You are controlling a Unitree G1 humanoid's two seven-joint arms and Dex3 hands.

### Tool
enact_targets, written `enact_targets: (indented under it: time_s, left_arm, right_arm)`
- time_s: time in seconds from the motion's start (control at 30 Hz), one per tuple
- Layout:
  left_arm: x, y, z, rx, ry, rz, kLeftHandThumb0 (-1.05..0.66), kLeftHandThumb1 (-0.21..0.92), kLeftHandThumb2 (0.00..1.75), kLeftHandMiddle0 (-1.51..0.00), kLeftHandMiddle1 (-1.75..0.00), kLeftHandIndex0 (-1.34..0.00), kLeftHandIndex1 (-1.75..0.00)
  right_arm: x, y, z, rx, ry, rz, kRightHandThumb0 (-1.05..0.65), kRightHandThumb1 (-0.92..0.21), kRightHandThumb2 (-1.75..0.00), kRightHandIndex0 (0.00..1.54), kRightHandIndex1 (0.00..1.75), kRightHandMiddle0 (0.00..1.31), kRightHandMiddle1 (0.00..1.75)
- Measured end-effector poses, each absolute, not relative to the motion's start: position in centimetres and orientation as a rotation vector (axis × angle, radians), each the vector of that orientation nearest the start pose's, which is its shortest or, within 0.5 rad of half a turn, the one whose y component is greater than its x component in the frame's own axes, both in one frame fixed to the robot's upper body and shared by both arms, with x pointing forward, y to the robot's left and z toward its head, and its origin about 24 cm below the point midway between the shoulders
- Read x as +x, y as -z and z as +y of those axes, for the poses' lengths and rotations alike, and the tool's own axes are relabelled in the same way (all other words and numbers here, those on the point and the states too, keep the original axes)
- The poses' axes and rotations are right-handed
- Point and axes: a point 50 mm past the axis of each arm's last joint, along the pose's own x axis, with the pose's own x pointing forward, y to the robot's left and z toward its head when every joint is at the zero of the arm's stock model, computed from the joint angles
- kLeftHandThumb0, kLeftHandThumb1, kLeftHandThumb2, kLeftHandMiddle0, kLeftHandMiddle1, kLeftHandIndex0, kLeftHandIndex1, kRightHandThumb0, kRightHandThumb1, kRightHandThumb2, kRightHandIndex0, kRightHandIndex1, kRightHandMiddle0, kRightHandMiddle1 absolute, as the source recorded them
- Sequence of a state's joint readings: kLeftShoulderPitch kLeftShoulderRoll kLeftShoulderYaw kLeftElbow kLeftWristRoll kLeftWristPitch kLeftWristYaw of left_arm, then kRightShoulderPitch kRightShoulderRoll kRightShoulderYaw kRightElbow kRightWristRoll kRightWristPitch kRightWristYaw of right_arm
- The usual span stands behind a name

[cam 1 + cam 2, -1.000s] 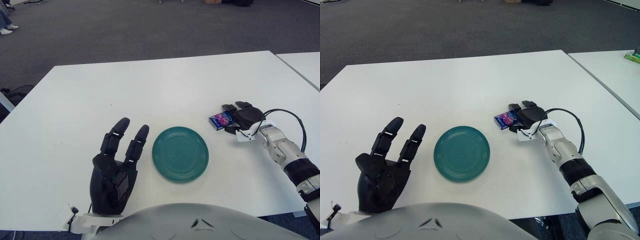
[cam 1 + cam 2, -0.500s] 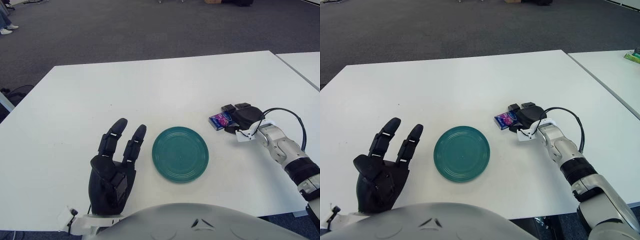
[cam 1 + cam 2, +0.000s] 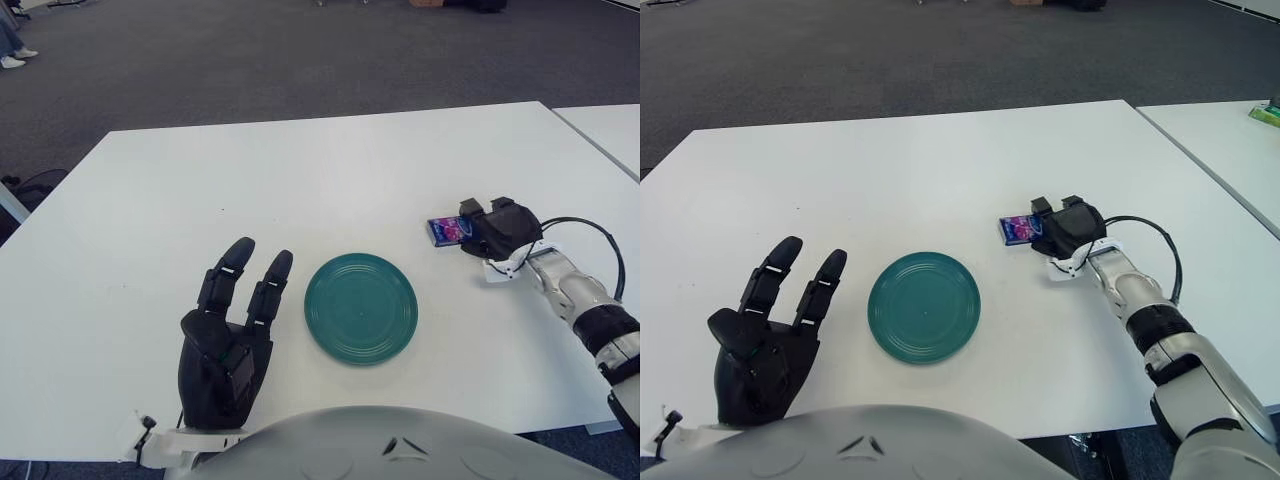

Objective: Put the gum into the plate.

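Gum, a small flat pack with a purple and blue wrapper, sits to the right of the plate and a little farther back, apart from it. The right hand has its black fingers closing around the right end of the pack, not yet gripping it; whether the pack rests on the table or is raised just off it cannot be told. From that hand a pale wrist with a looping black cable runs toward the near right edge of the scene.

Nothing lies in the round green plate; only its ringed surface shows. It sits flat on the white table, near the front edge and roughly in the middle from left to right.

Left of the plate, at the near edge, the left hand shows with its dark fingers stretched out and a little apart, pointing away from the robot and holding nothing. Its fingertips are raised well above the table, not touching the plate.

Beyond the far edge of the table lies grey carpet, and the corner of a second white table shows at the far right.
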State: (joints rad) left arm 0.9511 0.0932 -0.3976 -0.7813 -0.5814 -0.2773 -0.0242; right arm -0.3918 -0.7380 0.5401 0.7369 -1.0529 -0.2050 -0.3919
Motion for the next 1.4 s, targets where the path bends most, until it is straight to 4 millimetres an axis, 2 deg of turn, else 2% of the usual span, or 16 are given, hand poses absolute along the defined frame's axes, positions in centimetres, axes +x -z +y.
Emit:
enact_targets:
  time_s: [0.17, 0.3, 0.6, 0.9, 1.4]
  left_arm:
    - [8.4, -9.8, 13.1, -0.723, -0.025, -0.105, -1.05, 0.92, 0.83, -0.35, -0.46, -0.05, -0.94]
    - [8.4, -9.7, 13.1, -0.736, -0.027, -0.101, -1.05, 0.92, 0.81, -0.35, -0.51, -0.07, -0.96]
    - [8.4, -9.4, 13.1, -0.761, -0.018, -0.097, -1.05, 0.92, 0.8, -0.34, -0.59, -0.07, -0.98]
    - [8.3, -8.7, 13.0, -0.811, -0.008, -0.074, -1.05, 0.92, 0.84, -0.34, -0.59, -0.03, -0.97]
    - [8.1, -7.7, 13.2, -0.841, -0.006, -0.026, -1.05, 0.92, 0.84, -0.33, -0.6, -0.02, -0.99]
  right_arm:
    - [29.1, -1.4, -28.0, -1.929, -0.333, -0.098, -0.38, -0.77, -0.72, 0.83, 1.75, 0.28, 1.74]
    - [29.2, -1.4, -28.6, -1.947, -0.331, -0.092, -0.38, -0.74, -0.76, 0.87, 1.75, 0.3, 1.75]
    - [29.6, -1.4, -28.5, -1.94, -0.347, -0.095, -0.4, -0.63, -0.91, 0.99, 1.75, 0.38, 1.75]
    - [30.0, -1.4, -28.2, -1.927, -0.358, -0.096, -0.4, -0.62, -0.93, 1.04, 1.75, 0.39, 1.75]
    - [31.2, -1.8, -27.3, -1.852, -0.343, -0.041, -0.4, -0.62, -0.94, 1.04, 1.75, 0.39, 1.75]
